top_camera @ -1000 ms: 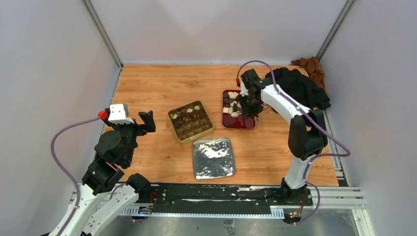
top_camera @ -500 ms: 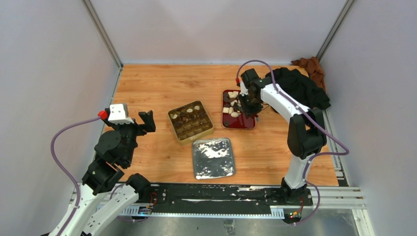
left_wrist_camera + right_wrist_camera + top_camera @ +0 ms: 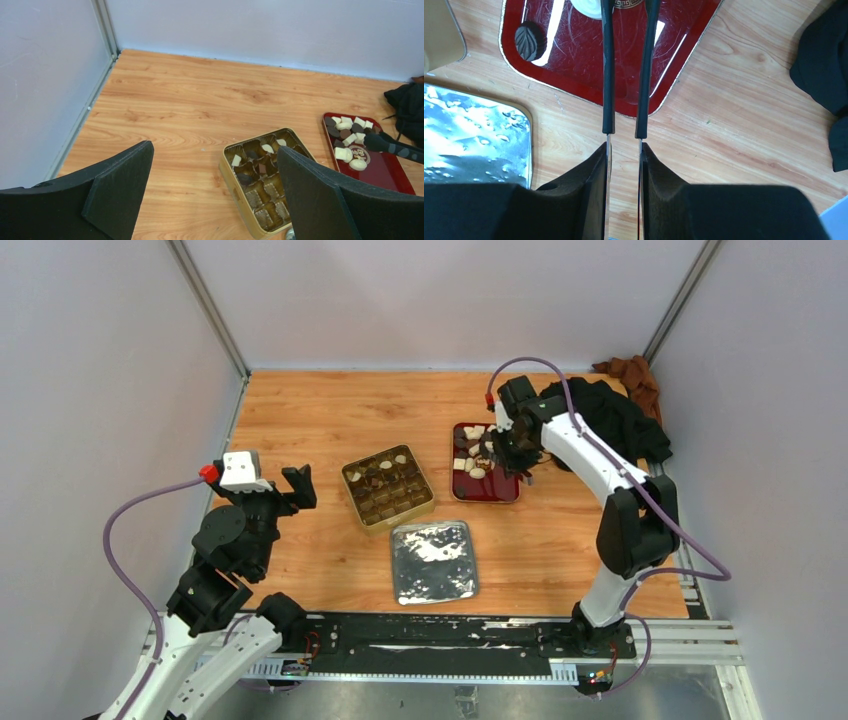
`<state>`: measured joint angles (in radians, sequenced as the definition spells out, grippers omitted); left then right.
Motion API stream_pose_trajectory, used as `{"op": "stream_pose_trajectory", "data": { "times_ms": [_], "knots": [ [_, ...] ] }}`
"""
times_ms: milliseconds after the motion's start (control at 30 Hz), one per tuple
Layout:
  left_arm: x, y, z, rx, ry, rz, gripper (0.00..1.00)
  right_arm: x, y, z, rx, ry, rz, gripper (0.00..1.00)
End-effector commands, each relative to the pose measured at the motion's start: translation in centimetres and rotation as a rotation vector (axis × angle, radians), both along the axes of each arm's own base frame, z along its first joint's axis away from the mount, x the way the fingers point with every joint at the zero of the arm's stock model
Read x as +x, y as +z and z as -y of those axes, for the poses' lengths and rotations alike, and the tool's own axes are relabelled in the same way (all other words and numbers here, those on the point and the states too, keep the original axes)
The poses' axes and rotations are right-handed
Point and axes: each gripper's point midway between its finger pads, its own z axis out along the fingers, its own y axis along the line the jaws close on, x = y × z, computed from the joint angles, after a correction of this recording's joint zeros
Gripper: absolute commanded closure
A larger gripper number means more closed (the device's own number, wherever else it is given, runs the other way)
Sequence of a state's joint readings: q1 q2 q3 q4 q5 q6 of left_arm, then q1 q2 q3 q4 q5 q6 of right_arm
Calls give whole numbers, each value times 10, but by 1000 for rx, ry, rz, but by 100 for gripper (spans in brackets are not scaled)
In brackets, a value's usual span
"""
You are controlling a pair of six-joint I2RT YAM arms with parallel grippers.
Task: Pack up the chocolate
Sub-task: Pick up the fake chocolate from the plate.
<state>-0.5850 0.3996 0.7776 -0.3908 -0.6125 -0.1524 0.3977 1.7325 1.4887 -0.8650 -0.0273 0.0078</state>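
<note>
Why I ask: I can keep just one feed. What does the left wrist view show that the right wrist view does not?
Only the left wrist view: the open left claw, the gold tin with a few pieces in its compartments, and the cluster of chocolate at the far end of the red tray. Only the right wrist view: the right claw shut on the tongs, and the shiny silver tray. Both: the red tray, the tongs, the black cloth.

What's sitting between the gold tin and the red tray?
Nothing: only bare wooden table separates the gold tin from the red tray, clearest in the top view.
</note>
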Motion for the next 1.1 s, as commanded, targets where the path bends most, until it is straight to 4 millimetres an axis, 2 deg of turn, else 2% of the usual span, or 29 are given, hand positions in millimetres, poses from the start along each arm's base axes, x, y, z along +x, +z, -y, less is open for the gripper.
{"op": "stream_pose_trajectory", "data": {
  "times_ms": [0,200,733,1067],
  "knots": [
    [2,2,-2,-2,14,11,0,-15,12,2,7,8,-7,78],
    [2,1,-2,-3,13,10,0,-23,27,-13,30,47,23,78],
    [2,1,-1,-4,11,10,0,-48,50,-84,49,227,55,78],
    [2,0,-1,-3,11,7,0,-64,44,-122,60,330,23,78]
  ]
}}
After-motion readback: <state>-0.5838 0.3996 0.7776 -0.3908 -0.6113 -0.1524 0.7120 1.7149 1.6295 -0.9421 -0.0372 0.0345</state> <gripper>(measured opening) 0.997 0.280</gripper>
